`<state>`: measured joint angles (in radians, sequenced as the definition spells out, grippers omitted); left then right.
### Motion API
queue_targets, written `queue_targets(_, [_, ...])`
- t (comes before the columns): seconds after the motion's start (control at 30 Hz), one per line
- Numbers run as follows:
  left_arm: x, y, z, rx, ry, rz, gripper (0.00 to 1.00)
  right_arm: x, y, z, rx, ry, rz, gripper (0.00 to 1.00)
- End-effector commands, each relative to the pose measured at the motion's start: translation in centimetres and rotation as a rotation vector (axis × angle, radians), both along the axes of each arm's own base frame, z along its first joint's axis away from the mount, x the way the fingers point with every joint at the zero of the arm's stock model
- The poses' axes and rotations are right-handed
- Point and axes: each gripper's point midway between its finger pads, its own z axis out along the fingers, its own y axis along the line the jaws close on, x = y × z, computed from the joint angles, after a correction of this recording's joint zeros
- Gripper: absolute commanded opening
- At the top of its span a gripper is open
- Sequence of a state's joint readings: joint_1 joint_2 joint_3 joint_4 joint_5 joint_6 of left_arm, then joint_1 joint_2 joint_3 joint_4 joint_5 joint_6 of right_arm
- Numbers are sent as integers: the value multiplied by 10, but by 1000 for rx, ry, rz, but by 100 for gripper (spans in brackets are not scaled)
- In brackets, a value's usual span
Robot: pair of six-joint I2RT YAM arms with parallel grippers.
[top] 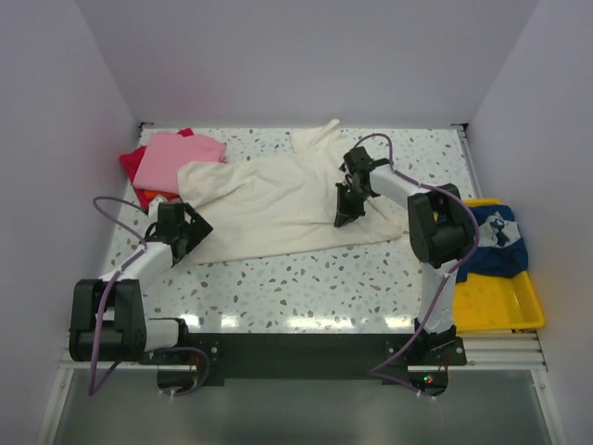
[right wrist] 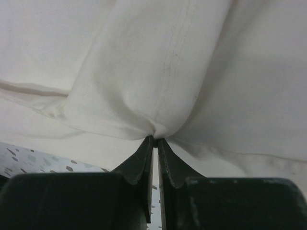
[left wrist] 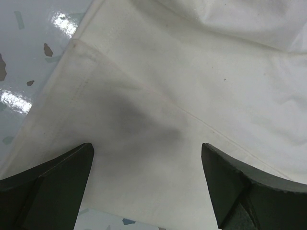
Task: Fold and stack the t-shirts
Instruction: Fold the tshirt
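Cream t-shirt (top: 278, 204) lay spread out. At its far-left end sat pink, red and orange t-shirts (top: 176, 158). The left gripper (top: 190, 227) stood over its left hem, fingers apart. The right gripper (top: 345, 215) pinched a fold on its right side. Right of it, a navy t-shirt (top: 496, 243) lay in a yellow tray (top: 496, 306).

I count five shirts: cream shirt (top: 278, 204), pink shirt (top: 181, 156), red shirt (top: 132, 165), navy shirt (top: 505, 250), and probably an orange shirt (top: 148, 196), mostly hidden. One tray (top: 491, 306).

orange t-shirt (top: 148, 197) just beyond left gripper (top: 196, 227) mostly hidden under pink t-shirt (top: 176, 158); navy t-shirt (top: 496, 243) print unreadable
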<state>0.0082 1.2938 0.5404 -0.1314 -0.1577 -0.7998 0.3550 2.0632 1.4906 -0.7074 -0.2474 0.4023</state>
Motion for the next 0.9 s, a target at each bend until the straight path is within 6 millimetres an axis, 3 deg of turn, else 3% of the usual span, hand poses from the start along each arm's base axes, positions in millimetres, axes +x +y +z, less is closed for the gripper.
queue_targets(0.0, [-10, 2, -6, 20, 20, -8, 100, 14, 5, 24, -1, -70, 3, 6])
queue_targets(0.03, [-11, 3, -7, 21, 23, -6, 100, 17, 8, 30, 7, -85, 6, 1])
queue_targets(0.33, [-19, 2, -11, 20, 37, -8, 100, 39, 39, 56, 39, -138, 59, 0])
queue_targets(0.6, [-25, 3, -13, 21, 46, -6, 100, 59, 63, 39, 53, -123, 94, 0])
queue_targets(0.87, [-29, 5, -11, 29, 45, 1, 100, 70, 87, 48, 110, -153, 127, 2])
